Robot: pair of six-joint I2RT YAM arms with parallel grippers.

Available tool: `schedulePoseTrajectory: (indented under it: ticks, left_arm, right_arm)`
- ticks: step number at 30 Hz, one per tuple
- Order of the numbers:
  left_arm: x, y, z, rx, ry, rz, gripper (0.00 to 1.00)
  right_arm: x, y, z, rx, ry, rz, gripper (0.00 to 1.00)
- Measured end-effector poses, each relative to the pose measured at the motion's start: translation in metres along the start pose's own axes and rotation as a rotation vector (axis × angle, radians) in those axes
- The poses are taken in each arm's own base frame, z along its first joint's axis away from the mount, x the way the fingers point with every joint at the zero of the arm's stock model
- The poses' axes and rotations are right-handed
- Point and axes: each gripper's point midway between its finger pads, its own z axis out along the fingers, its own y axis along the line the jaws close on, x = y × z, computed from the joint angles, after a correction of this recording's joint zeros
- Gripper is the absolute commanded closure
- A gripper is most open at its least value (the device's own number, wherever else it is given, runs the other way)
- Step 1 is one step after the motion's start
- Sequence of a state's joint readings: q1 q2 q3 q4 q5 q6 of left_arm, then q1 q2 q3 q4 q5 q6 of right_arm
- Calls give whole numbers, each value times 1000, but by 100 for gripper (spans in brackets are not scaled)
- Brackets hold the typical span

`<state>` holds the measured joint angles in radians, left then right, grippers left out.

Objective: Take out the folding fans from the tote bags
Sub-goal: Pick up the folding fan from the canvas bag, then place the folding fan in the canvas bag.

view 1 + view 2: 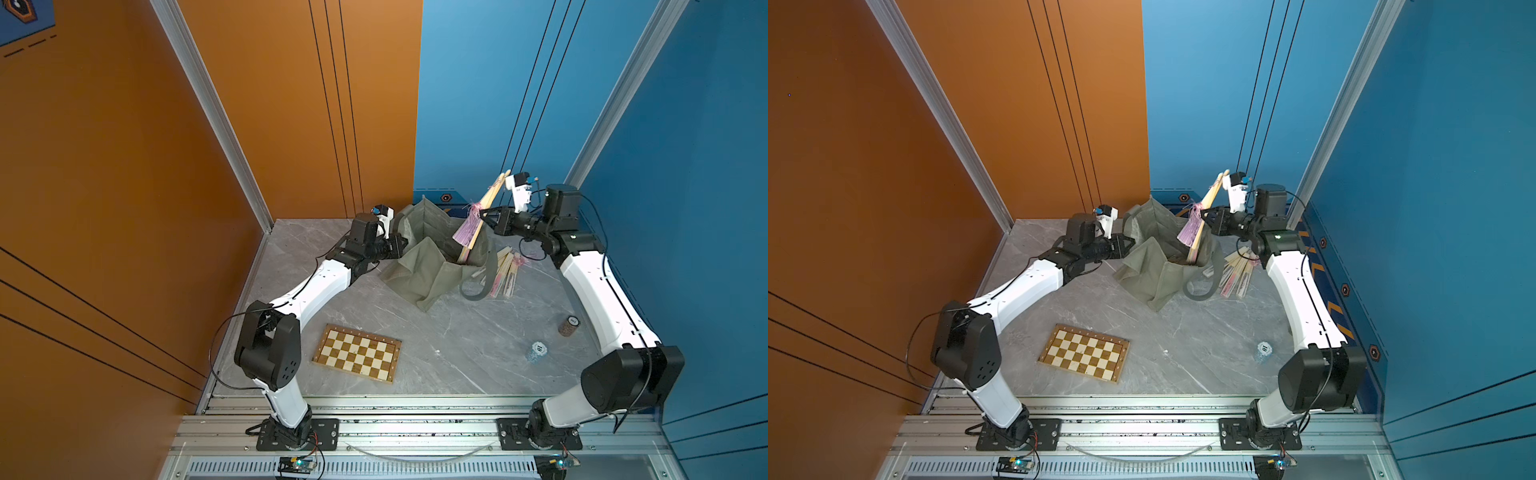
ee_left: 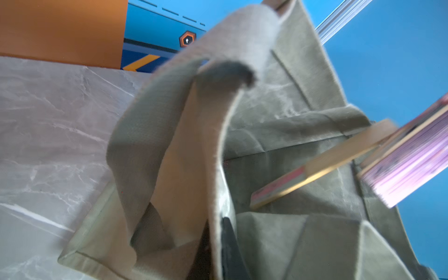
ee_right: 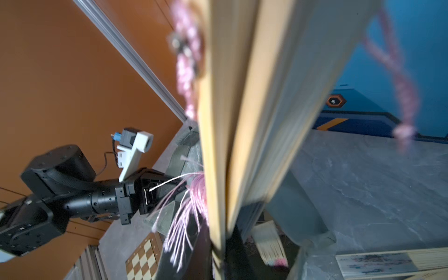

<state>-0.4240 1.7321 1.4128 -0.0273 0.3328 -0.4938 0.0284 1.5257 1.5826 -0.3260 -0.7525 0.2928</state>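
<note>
Grey marble-look table (image 1: 449, 332) fills the floor of the cell. The biggest thing on it is a slouchy olive-green fabric tote bag (image 1: 419, 266) (image 1: 1152, 270). It sits toward the far edge, a bit right of the middle, with its mouth gaping upward and one long strap looping down onto the table on its right side. The left gripper (image 1: 400, 244) is pressed together on the tote's left rim and holds that wall of fabric up. The left wrist view shows a black finger (image 2: 228, 242) tight against the cloth.

Next in size, a brown-and-cream wooden chessboard (image 1: 357, 353) lies flat near the front edge, left of centre, well apart from the bag.

Then the fans. The right gripper (image 1: 484, 214) is clamped on what looks like two closed folding fans with pale bamboo ribs and pink-purple leaves (image 1: 467, 232). They're steeply tilted, bare rib ends pointing up, pink tassel threads hanging near the gripper, lower ends down in the bag's mouth. The wrist views are blurry, so the exact count is hard to call.

A loose pile of closed bamboo fans (image 1: 505, 274) lies on the table just beside the tote's right side, right by the drooping strap.

Small stuff: a brown cork-looking cylinder (image 1: 569, 325) stands near the right edge, and a short stack of pale round chips (image 1: 536, 351) sits toward the front-right corner.
</note>
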Motion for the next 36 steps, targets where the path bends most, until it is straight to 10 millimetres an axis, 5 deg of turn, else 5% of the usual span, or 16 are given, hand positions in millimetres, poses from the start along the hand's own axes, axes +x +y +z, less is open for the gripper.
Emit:
schedulePoseTrajectory:
  ticks: [8, 15, 26, 36]
  left_arm:
    - [-21, 15, -9, -14, -35, -7, 100]
    - [-23, 13, -10, -5, -37, 12, 100]
    - [-16, -7, 1, 33, -5, 58, 100]
    - [-13, -17, 3, 53, 9, 77, 100]
  right_arm:
    - [-56, -11, -32, -63, -178, 126, 97]
    - [-74, 11, -36, -140, -205, 119, 98]
    - [-28, 55, 9, -231, -38, 108, 95]
    - [30, 47, 60, -242, 157, 243, 93]
